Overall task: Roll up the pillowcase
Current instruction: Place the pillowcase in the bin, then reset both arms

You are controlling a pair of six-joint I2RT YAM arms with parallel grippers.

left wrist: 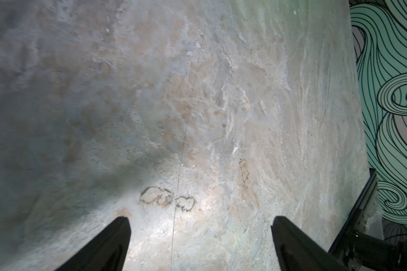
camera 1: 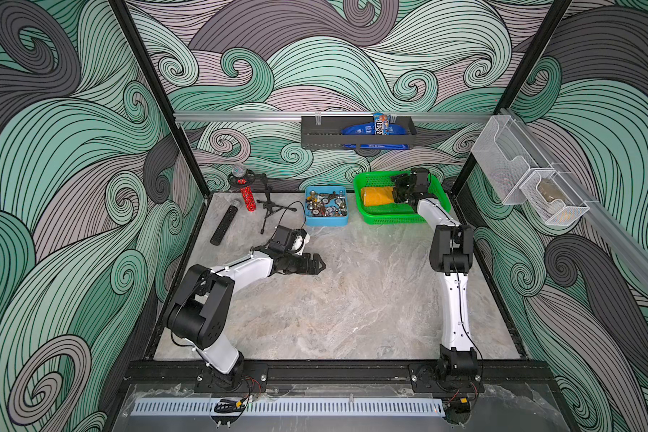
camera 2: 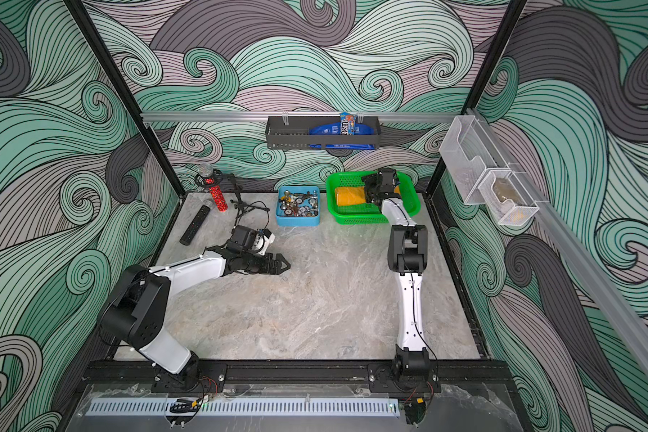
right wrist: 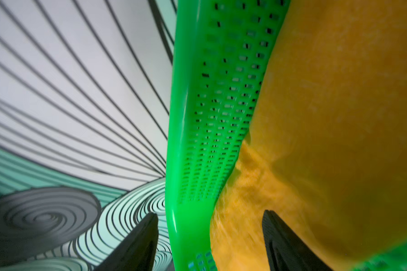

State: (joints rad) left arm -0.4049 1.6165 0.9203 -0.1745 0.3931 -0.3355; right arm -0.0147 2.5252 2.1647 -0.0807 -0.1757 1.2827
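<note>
The pillowcase (camera 1: 376, 196) (camera 2: 348, 196) lies rolled up as plain mustard-yellow fabric in a green perforated basket (camera 1: 393, 217) (camera 2: 352, 218) at the back right; no print shows. My right gripper (camera 1: 401, 191) (camera 2: 371, 189) hangs over the basket's far side. In the right wrist view it (right wrist: 210, 213) is open: one finger is outside the basket wall (right wrist: 212, 93), the other over the pillowcase (right wrist: 338, 117). My left gripper (camera 1: 320, 266) (camera 2: 286, 266) (left wrist: 200, 217) is open over bare tabletop at the left middle, holding nothing.
A blue tray (camera 1: 326, 221) of small metal parts stands left of the basket. A red glitter microphone (camera 1: 247, 196), a black microphone (camera 1: 223, 224) and a small tripod stand (camera 1: 268, 205) sit at the back left. A black shelf (camera 1: 356, 139) and mesh bins (camera 1: 520, 175) hang on the walls.
</note>
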